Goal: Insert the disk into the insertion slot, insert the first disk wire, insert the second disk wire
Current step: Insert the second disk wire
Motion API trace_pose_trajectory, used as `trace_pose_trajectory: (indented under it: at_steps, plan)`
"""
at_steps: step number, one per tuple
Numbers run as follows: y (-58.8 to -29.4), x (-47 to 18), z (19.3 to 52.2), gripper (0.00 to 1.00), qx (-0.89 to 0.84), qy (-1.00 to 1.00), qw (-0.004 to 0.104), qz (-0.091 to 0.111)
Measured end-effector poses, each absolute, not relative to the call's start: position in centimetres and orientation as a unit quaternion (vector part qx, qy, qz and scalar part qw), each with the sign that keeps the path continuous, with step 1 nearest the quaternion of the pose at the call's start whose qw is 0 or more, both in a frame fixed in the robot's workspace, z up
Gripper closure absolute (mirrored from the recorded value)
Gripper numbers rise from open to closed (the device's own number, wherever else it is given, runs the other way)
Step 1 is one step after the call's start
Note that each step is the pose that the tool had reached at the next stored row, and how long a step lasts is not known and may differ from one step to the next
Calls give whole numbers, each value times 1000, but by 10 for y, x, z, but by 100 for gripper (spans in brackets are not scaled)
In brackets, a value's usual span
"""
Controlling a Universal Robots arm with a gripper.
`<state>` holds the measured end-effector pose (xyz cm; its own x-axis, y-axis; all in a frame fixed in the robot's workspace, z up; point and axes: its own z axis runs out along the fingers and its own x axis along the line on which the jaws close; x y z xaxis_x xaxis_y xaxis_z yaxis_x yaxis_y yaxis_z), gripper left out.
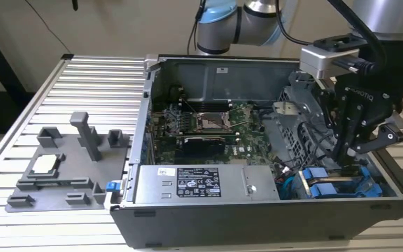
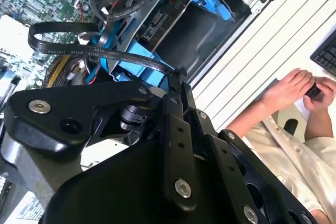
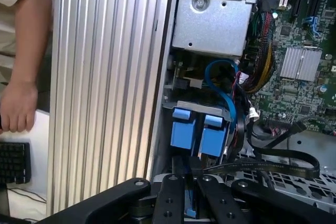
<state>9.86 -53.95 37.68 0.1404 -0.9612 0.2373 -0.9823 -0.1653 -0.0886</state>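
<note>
Grey plastic fixture tray (image 1: 61, 168) sits on the ribbed aluminium desk (image 1: 96, 79) at the exterior view's left, about 9 o'clock from the open PC case (image 1: 257, 220); nothing on it is in play. Moving right: motherboard (image 1: 209, 126) at case centre, grey power-supply box (image 1: 201, 184) along the near wall at 6 o'clock. Further right, at roughly 4 o'clock in the case, the disk (image 1: 335, 186) looks already seated in the insertion slot (image 1: 296, 186), only its blue carrier tabs showing; in the first wrist view the tabs (image 3: 197, 135) sit side by side in the cage. The gripper (image 1: 348, 165) hangs directly over those tabs, jaws closed on a flat black disk wire (image 2: 105, 53), pinched near its connector end; the ribbon loops back toward the board (image 3: 283, 161). Judgement: disk step done, wire step under way. Handling: ribbon is light, floppy, springy, so hold close to the plug, not mid-run; the plug is small, plastic and likely fragile if cocked. The disk itself is stiff and dense, best taken by the carrier edges. A person's hand (image 3: 18, 106) rests outside the case, well apart from the arm.
</note>
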Motion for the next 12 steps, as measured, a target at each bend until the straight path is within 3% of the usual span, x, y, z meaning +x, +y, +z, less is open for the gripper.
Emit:
trace_pose_trajectory:
  at_steps: [12]
  plan:
    - [-541, 99, 377, 84, 754, -654, -38, 50]
